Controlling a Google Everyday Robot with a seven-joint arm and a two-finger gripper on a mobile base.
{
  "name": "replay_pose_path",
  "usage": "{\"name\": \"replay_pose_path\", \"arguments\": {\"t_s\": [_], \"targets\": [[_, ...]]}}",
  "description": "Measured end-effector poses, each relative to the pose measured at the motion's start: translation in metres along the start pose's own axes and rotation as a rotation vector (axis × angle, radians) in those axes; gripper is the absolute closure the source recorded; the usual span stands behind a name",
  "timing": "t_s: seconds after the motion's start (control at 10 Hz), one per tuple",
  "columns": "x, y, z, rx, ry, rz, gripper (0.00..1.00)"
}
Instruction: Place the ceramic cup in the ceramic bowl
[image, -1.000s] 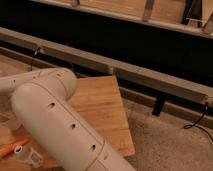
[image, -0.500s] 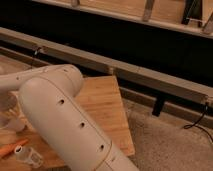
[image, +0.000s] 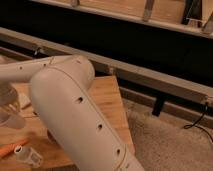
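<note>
risk: clipped rim or short drop of cup (image: 11, 120), from bowl out of sight, likely hidden behind arm (image: 75, 115) | pose: elbow bent high over table (image: 112, 95) middle, forearm stretched to table's left edge | gripper (image: 7, 96): at table's left edge, grip impossible to tell | cup: seemingly pale shape just under gripper, table's left edge

A wooden tabletop (image: 112, 100) fills the lower left. At 8 o'clock on it lie an orange stick-like object (image: 10, 149) and, just beside it, small white joined cylinders (image: 27, 156). A pale rail (image: 150, 75) crosses diagonally through the middle. A speckled floor (image: 165, 142) lies at 5 o'clock, with a black cable (image: 197, 122) at 4 o'clock. The gripper (image: 9, 102) is at 9 o'clock, at the frame's edge.
</note>
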Motion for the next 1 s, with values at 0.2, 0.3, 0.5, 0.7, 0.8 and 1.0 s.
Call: {"name": "replay_pose_path", "arguments": {"t_s": [0.2,0.3,0.5,0.7,0.8,1.0], "targets": [[0.014,-0.013,-0.014,0.004,-0.003,0.012,1.0],[0.022,-0.02,-0.025,-0.011,-0.014,0.02,1.0],[0.04,-0.031,-0.04,-0.031,-0.031,0.034,1.0],[0.061,-0.049,-0.049,-0.035,-0.043,0.057,1.0],[0.071,-0.059,-0.05,-0.032,-0.048,0.07,1.0],[0.092,-0.08,-0.048,-0.035,-0.062,0.107,1.0]]}}
